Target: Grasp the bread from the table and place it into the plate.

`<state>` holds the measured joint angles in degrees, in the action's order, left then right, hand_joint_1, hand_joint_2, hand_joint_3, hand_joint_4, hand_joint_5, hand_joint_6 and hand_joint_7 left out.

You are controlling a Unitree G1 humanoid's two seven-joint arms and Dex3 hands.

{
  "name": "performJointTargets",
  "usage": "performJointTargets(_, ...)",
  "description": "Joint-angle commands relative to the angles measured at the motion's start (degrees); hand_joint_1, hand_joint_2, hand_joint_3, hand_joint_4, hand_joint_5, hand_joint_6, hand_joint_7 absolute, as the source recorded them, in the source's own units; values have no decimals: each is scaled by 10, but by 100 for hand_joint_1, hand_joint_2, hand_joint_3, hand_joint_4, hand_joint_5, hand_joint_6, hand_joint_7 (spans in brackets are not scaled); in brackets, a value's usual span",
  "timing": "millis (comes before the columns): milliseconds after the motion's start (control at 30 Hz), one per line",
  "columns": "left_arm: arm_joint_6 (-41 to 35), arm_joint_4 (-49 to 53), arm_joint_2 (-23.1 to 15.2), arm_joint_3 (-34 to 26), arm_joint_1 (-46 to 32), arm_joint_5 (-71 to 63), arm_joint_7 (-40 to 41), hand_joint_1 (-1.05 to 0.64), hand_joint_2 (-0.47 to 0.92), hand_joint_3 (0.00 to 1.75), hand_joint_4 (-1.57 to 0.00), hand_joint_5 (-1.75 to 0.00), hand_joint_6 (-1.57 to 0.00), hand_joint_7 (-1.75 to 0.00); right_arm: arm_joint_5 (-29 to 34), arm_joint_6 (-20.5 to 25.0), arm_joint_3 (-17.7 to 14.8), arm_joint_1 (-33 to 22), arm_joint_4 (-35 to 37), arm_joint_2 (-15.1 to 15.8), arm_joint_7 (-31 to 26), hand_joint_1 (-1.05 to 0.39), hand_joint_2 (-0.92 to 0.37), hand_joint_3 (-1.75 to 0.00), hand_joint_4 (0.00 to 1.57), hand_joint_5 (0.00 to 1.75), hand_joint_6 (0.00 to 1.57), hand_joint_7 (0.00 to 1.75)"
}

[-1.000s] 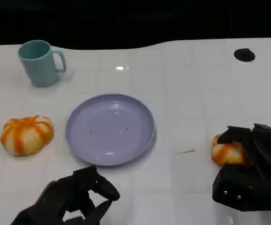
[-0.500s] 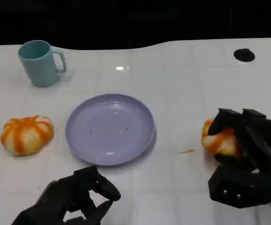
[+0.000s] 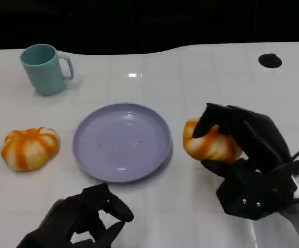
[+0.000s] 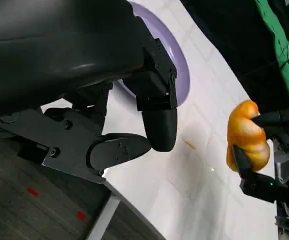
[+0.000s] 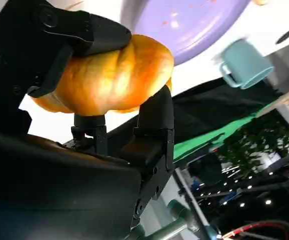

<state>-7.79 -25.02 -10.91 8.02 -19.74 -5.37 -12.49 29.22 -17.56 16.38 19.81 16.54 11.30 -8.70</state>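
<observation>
My right hand (image 3: 245,155) grips an orange-and-white bread roll (image 3: 207,142) and holds it above the table, just right of the lilac plate (image 3: 121,141). The right wrist view shows that bread (image 5: 109,77) pinched between black fingers (image 5: 94,35), with the plate (image 5: 194,20) beyond it. A second, similar bread roll (image 3: 29,148) lies on the table left of the plate. My left hand (image 3: 82,217) hovers near the table's front edge, fingers curled with nothing in them. In the left wrist view the held bread (image 4: 247,136) hangs past the plate (image 4: 177,65).
A teal mug (image 3: 45,68) stands at the back left. A small black round hole (image 3: 269,60) marks the table at the back right. A thin crumb streak lay on the white table near the right hand.
My right hand has lifted the bread off the table and carried it left toward the plate. The left hand, the other bread and the mug have stayed put.
</observation>
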Motion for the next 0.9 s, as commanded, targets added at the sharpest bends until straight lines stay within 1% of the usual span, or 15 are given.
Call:
performJointTargets(33,2,0,-5,0,-6,-1,1,-20,79,68,-60,-174,-63,-125,-3,-3,14,28,18,-29,4,-7,-25,-144,96,175,80,162)
performJointTargets(133,-3,-5,-3,-1,-10,6,-2,-19,79,67,-61,-175,-63,-125,2,-2,24,47,40,-48,1,-7,-26,-144,97,175,76,171)
performJointTargets(200,-3,-6,-3,-1,-13,7,-2,-19,79,67,-61,-175,-63,-125,7,-4,30,61,58,-61,-3,-6,-26,-144,97,175,74,174)
performJointTargets(367,3,-5,-4,-2,-17,9,-4,-20,80,66,-61,-175,-64,-124,5,-23,39,103,121,-92,-17,-7,-27,-142,95,175,71,175)
performJointTargets(500,2,-7,-5,-3,-20,10,-4,-20,79,66,-63,-175,-64,-124,20,-30,48,143,184,-119,-50,-8,-28,-142,95,175,72,175)
performJointTargets(633,5,-6,-5,-2,-21,7,-2,-20,79,67,-63,-175,-64,-124,30,-43,53,187,264,-142,-88,-11,-27,-142,96,175,72,175)
performJointTargets(733,9,-4,-6,-1,-20,3,-1,-20,78,67,-65,-175,-64,-124,26,-43,54,213,308,-154,-95,-12,-30,-139,93,175,71,173)
performJointTargets(800,9,-3,-6,-2,-21,3,-2,-20,79,67,-64,-175,-64,-124,8,-30,47,228,330,-165,-73,-14,-36,-131,87,175,72,152)
performJointTargets(867,8,-3,-5,-3,-21,7,-2,-19,79,67,-64,-175,-64,-124,-11,-17,41,240,346,-173,-41,-16,-41,-118,79,175,72,126)
performJointTargets(900,6,-3,-3,-3,-21,8,-2,-19,79,67,-64,-175,-64,-124,-17,-11,41,247,352,-174,-22,-17,-46,-103,68,155,71,104)
